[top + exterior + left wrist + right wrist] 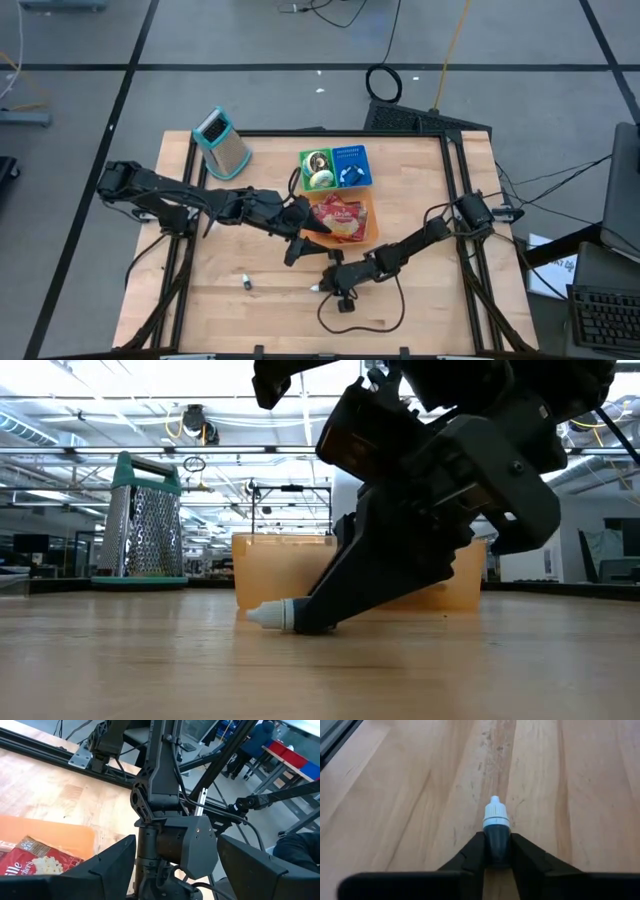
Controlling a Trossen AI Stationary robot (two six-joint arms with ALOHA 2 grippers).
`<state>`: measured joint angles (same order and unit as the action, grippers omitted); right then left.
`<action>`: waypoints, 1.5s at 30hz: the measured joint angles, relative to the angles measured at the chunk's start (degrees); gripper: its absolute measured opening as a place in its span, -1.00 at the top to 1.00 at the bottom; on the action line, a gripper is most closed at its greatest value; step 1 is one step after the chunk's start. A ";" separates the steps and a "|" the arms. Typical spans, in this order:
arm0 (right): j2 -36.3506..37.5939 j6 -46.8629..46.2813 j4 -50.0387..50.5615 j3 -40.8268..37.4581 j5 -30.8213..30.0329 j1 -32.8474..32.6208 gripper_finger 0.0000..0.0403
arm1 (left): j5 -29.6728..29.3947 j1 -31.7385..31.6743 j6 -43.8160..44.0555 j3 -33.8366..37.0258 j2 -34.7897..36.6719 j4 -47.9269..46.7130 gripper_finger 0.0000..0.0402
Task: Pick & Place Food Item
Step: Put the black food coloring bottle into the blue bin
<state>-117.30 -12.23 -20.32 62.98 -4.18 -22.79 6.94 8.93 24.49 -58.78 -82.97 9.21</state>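
Bottle [496,822] clamped in right gripper [497,851] on open tabletop [410,810].

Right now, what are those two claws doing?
Left gripper: open, empty, above the orange plastic tray.
Right gripper: closed on small dark white-capped bottle.

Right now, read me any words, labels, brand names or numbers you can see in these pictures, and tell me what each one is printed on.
"lle": end of a white word on the red popcorn bag, rest cut off.
Small white lines above it on the bag: too blurred to read.
Small bottle in the right gripper: no label visible.
Grater, orange bin, blue tray: no readable text.
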 joint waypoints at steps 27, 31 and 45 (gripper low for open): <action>25.88 14.18 27.89 -0.11 -15.53 20.39 0.69 | -21.08 13.11 -9.21 2.87 14.41 -21.15 -0.41; 25.79 14.91 29.56 -0.13 -15.22 28.13 0.70 | -24.73 15.45 -6.69 6.52 14.48 -20.90 -0.41; 25.86 13.65 25.98 -4.86 -7.40 45.08 0.71 | -36.57 17.00 16.08 21.03 14.41 -21.11 -0.41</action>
<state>-91.44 1.42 5.66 58.12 -11.58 22.29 -29.63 25.93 40.57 -37.75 -68.55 -11.90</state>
